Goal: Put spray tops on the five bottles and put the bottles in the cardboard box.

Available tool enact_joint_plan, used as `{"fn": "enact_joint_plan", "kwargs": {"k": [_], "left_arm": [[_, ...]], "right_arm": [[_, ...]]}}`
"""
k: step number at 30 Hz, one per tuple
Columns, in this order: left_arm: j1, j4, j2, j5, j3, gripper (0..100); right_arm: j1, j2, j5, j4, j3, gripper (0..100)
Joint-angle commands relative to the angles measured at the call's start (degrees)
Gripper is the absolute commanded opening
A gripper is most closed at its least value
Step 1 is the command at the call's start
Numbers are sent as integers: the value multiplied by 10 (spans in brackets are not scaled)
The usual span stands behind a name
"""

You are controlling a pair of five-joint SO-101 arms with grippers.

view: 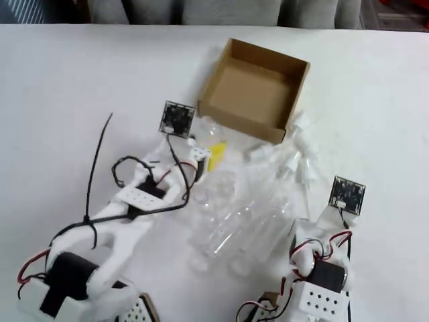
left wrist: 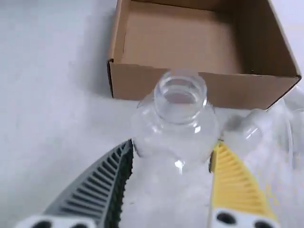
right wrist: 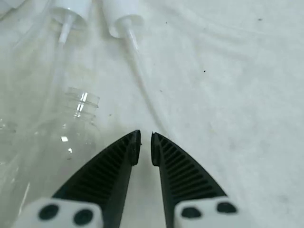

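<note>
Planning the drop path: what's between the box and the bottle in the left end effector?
Nothing. Left wrist view shows the bottle in the left end effector just short of the box, only bare table between.

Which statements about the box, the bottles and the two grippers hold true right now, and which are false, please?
1. The cardboard box is empty. True.
2. The left gripper has a capless bottle between its fingers. True.
3. The right gripper holds a bottle. False: its jaws are almost together with no bottle between them; a lying bottle is beside it.
4. Every spray top is screwed onto a bottle. False: two spray tops lie loose on the table.
</note>
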Motion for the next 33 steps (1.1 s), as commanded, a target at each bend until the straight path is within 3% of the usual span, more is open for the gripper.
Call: {"fn": "enact_joint_plan", "kwargs": {"k": [1, 9, 16, 18, 24, 27, 33], "left_arm": [[-40, -14, 7, -4, -10, 257], [-146, -14, 7, -1, -6, 256], [-219, 2, -40, 84, -6, 256], [-219, 76, -80, 117, -12, 256], [-192, 395, -171, 222, -138, 256], [-159, 451, -156, 247, -187, 256], [-132, 473, -72, 352, -284, 256]], "right_arm": [[-3, 3, -3, 6, 3, 16], [-3, 3, -3, 6, 3, 16], [-3, 3, -3, 6, 3, 16], [-3, 3, -3, 6, 3, 16], [-3, 3, -3, 6, 3, 16], [-3, 3, -3, 6, 3, 16], [-3, 3, -3, 6, 3, 16]]}}
